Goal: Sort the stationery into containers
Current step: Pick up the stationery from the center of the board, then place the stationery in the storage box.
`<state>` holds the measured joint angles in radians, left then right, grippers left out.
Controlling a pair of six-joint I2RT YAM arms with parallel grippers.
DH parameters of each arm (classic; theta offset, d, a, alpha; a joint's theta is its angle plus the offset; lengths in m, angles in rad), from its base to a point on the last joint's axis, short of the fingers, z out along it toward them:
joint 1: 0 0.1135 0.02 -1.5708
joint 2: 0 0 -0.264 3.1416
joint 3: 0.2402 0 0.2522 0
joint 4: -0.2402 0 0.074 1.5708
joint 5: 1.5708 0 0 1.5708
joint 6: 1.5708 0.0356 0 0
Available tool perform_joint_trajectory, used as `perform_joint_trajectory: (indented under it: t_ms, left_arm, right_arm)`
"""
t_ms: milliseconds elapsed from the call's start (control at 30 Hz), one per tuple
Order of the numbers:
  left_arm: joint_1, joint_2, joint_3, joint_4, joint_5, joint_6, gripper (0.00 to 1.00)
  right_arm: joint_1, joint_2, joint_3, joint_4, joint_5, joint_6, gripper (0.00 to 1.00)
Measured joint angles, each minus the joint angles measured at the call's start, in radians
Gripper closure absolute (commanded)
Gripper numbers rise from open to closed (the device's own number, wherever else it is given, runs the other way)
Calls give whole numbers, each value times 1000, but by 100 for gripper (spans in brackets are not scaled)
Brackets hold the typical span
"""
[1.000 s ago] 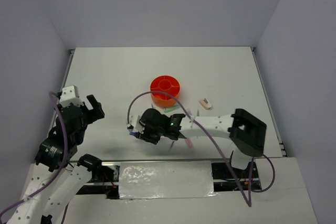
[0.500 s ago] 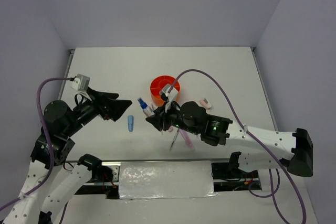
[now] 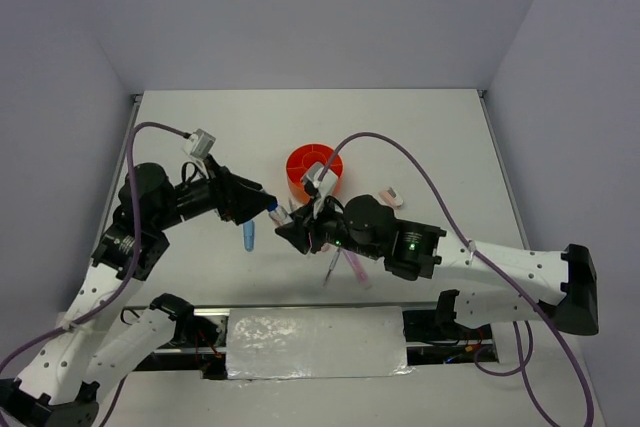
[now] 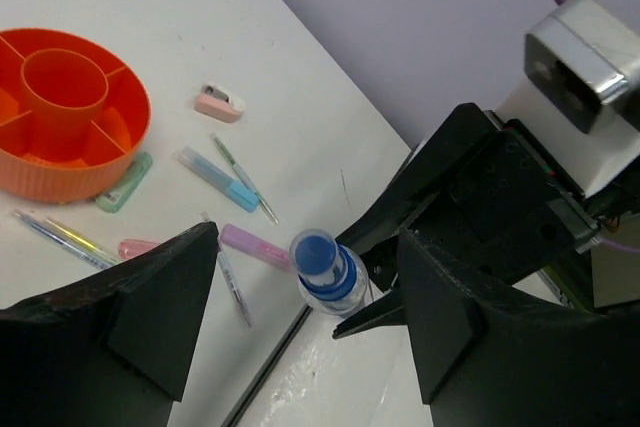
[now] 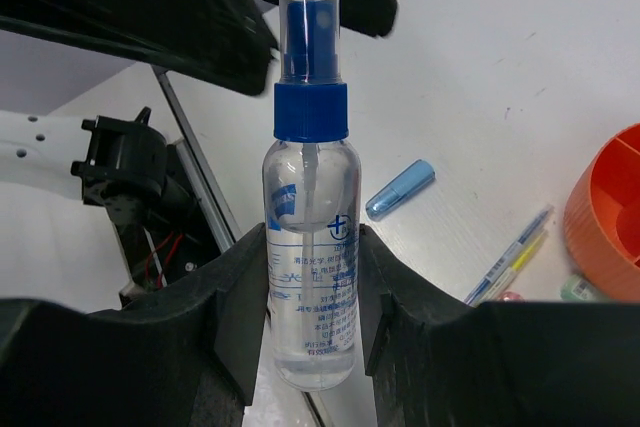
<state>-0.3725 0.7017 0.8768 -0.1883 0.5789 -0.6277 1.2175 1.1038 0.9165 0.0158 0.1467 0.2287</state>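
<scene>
Organiser (image 4: pixel 60 175), one — spray bottle (image 5: pixel 308 247), one, between right jaws

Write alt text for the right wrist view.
A clear spray bottle with a blue cap stands upright, clamped in the right gripper. Behind it on the white table lie a blue marker and two thin pens, with the orange organiser at the right edge.
</scene>
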Motion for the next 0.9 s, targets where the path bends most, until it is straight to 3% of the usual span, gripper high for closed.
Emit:
perform_joint_trajectory:
  t_ms: [133,300,333,367,433,467,533,567,600,633,800,900]
  left_arm:
    - [-27,35,0,-6,14,4,27]
    - [-72,55,0,-6,31,20,50]
    - [-82,59,0,-5,32,23,58]
    - [-89,63,0,-5,31,23,75]
    - [-100,68,2,2,26,16,88]
    - [-105,70,5,2,21,26,100]
    - [-108,74,9,-13,7,34,100]
    - [-110,78,16,-22,0,42,100]
    - [-112,81,26,-33,-10,48,100]
    - [-115,83,34,-44,-21,54,100]
    - [-117,84,83,-97,-140,106,100]
    - [-119,107,126,-119,-290,130,100]
  right_arm:
    - [11,11,21,-13,-5,-37,100]
    - [11,34,58,-27,0,-71,100]
    - [11,38,61,-27,1,-75,100]
    - [11,42,66,-32,3,-79,100]
    - [11,51,72,-54,4,-91,100]
    - [11,58,74,-56,6,-94,100]
    - [11,62,75,-59,8,-96,79]
    - [11,62,75,-60,7,-97,59]
    - [11,61,75,-60,8,-97,21]
    - [11,60,73,-57,8,-92,1]
    - [7,-15,23,-58,61,-91,0]
    - [-7,-118,-33,-80,132,-68,0]
